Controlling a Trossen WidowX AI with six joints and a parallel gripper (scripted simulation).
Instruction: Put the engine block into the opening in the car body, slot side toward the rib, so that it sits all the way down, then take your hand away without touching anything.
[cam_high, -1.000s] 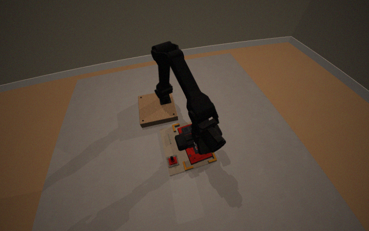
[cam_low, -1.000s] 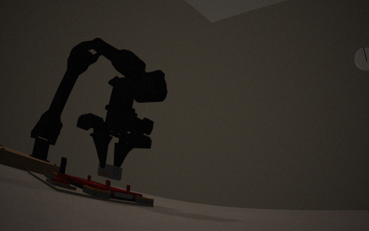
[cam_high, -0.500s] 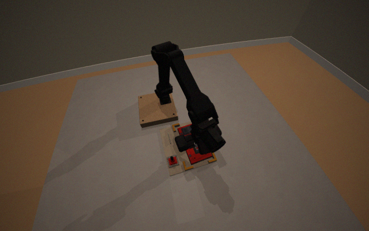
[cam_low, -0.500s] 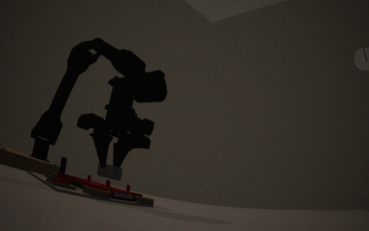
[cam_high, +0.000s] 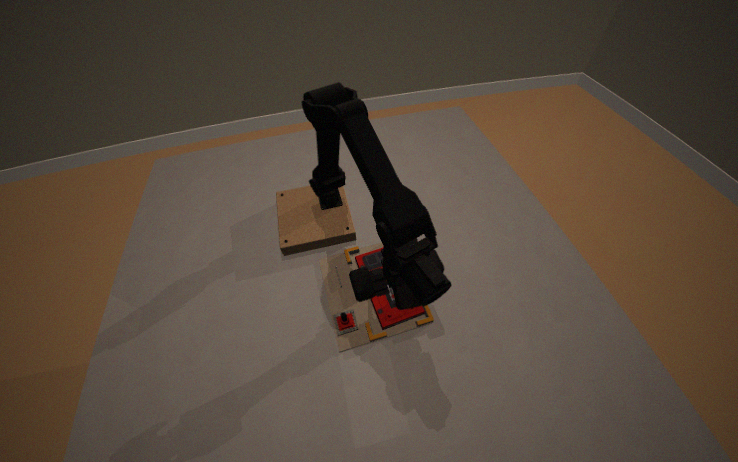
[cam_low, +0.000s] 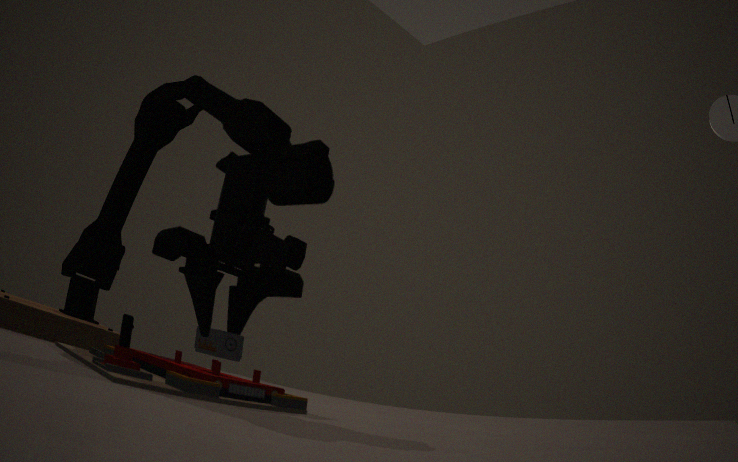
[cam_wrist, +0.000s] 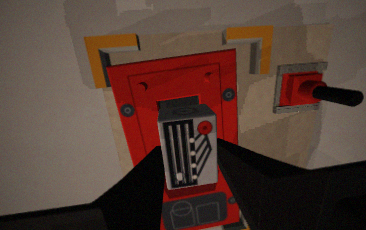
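We see one grey, boxy engine block (cam_wrist: 188, 148), its upper face ribbed with three pale vertical bars, diagonal fins and one round red cap. It hangs just above one flat, glossy red car body (cam_wrist: 135, 120), a rectangular plate with a dark recess showing right behind the block. The plate lies on a pale tan board (cam_wrist: 295, 130) framed by matte orange corner brackets; two (cam_wrist: 107, 50) show in the wrist view. Beside it sits one red square socket with a black cylindrical peg (cam_wrist: 334, 95). Our single black gripper (cam_low: 220, 331) is clamped on the block's sides, fingers partly closed; in the side view the block clears the plate.
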